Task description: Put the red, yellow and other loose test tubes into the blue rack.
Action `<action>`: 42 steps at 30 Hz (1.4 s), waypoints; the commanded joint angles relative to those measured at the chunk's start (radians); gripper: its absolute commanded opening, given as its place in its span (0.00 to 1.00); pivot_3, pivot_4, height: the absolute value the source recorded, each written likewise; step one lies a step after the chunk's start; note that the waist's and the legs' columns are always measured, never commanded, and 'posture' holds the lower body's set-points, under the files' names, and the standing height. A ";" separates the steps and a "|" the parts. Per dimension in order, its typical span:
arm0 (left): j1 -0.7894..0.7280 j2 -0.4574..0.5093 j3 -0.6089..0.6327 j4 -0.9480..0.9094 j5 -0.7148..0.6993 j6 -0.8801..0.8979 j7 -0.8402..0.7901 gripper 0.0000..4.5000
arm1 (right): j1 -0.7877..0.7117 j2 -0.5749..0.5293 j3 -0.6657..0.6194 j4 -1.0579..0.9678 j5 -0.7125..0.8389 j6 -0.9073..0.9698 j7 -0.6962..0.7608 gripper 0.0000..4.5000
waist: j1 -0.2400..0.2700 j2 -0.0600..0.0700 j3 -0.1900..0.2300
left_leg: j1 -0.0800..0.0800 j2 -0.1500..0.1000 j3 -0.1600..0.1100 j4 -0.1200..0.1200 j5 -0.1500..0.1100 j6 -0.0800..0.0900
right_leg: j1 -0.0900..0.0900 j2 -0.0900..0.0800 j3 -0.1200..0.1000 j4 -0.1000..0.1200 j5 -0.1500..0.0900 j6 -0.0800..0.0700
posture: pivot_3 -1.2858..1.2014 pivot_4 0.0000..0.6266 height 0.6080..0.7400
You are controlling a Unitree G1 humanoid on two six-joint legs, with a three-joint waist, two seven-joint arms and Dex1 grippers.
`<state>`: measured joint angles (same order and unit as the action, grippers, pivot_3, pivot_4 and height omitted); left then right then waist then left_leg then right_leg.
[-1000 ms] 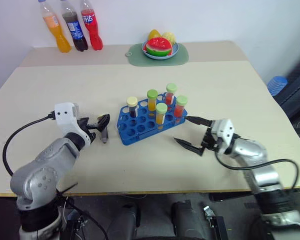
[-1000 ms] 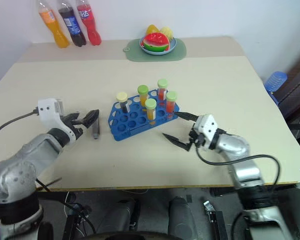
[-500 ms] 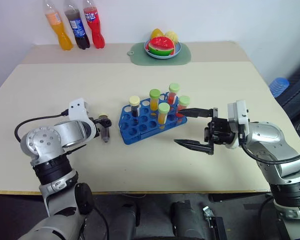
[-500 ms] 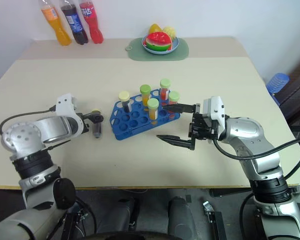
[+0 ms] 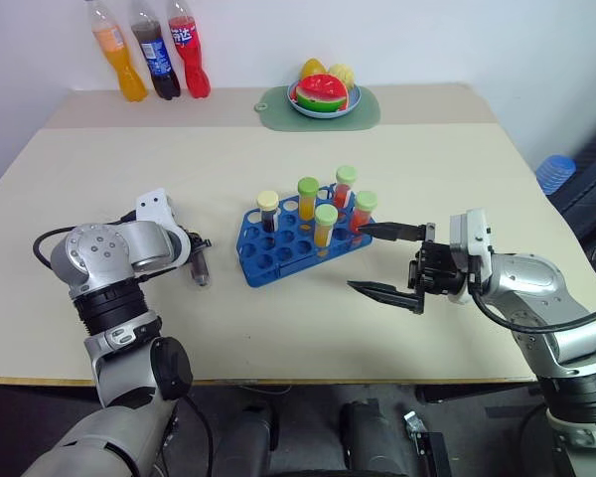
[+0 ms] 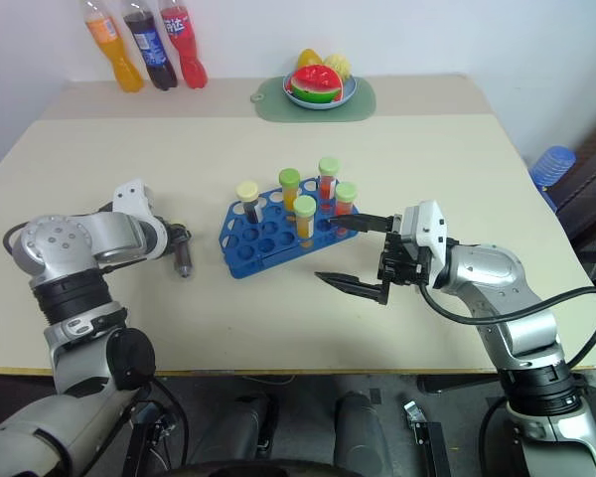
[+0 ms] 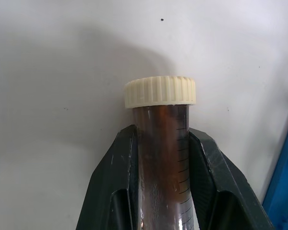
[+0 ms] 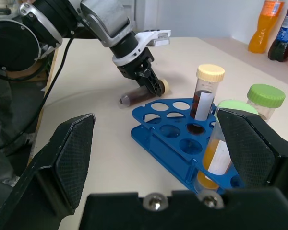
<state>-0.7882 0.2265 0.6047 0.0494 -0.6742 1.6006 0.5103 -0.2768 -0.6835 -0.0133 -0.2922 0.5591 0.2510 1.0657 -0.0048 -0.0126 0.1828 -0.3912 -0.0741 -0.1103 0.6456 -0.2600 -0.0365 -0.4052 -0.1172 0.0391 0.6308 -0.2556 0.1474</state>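
The blue rack (image 5: 288, 248) sits mid-table and holds several upright capped tubes, among them a red one (image 5: 363, 211) and a yellow one (image 5: 323, 227). One loose test tube (image 5: 200, 270), dark brown with a cream cap, lies on the table left of the rack. My left gripper (image 5: 197, 254) is shut on it; in the left wrist view both fingers (image 7: 122, 163) pinch the tube (image 7: 163, 143) just below its cap. My right gripper (image 5: 359, 258) hovers open and empty, just right of the rack's near corner, pointing at the rack (image 8: 182, 143).
Three soda bottles (image 5: 157, 55) stand at the table's back left corner. A plate of fruit (image 5: 322, 92) rests on a green mat at the back centre. A blue ribbed object (image 5: 550, 169) sits beyond the table's right edge.
My left gripper has tipped down and closed on the dark brown tube, which it straddled open before. My right gripper lifted a little and stays open.
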 commanded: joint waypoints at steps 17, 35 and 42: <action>0.497 0.207 -0.494 -0.547 0.149 -1.102 -1.091 0.21 | -0.030 0.040 -0.031 0.067 -0.068 -0.048 -0.052 1.00 | 0.018 -0.003 0.002 | -0.001 0.001 0.003 -0.001 -0.004 0.005 | 0.001 -0.001 0.001 -0.006 -0.001 -0.004 | 0.52 0.24 1.00; 0.469 -0.009 -0.775 -0.071 0.511 -1.776 -1.125 0.21 | 0.112 -0.045 -0.167 -0.073 -0.040 0.025 -0.120 1.00 | 0.018 -0.002 0.002 | -0.003 0.001 0.004 0.000 -0.006 0.009 | 0.000 -0.001 0.001 -0.008 0.001 0.000 | 0.52 0.24 1.00; 0.490 -0.040 -0.783 -0.056 0.524 -1.794 -1.097 0.21 | 0.100 -0.033 -0.157 -0.092 -0.034 0.042 -0.138 1.00 | 0.018 -0.002 0.002 | -0.002 0.001 0.004 0.001 -0.006 0.009 | 0.001 0.000 0.001 -0.007 0.001 0.000 | 0.52 0.24 1.00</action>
<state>-0.3136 0.1943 -0.1641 -0.0032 -0.1596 -0.1878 -0.5921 -0.1651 -0.7183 -0.1557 -0.3501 0.5095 0.2969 0.9338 0.0127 -0.0148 0.1845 -0.3930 -0.0729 -0.1068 0.6462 -0.2664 -0.0272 -0.4040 -0.1176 0.0402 0.6233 -0.2548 0.1475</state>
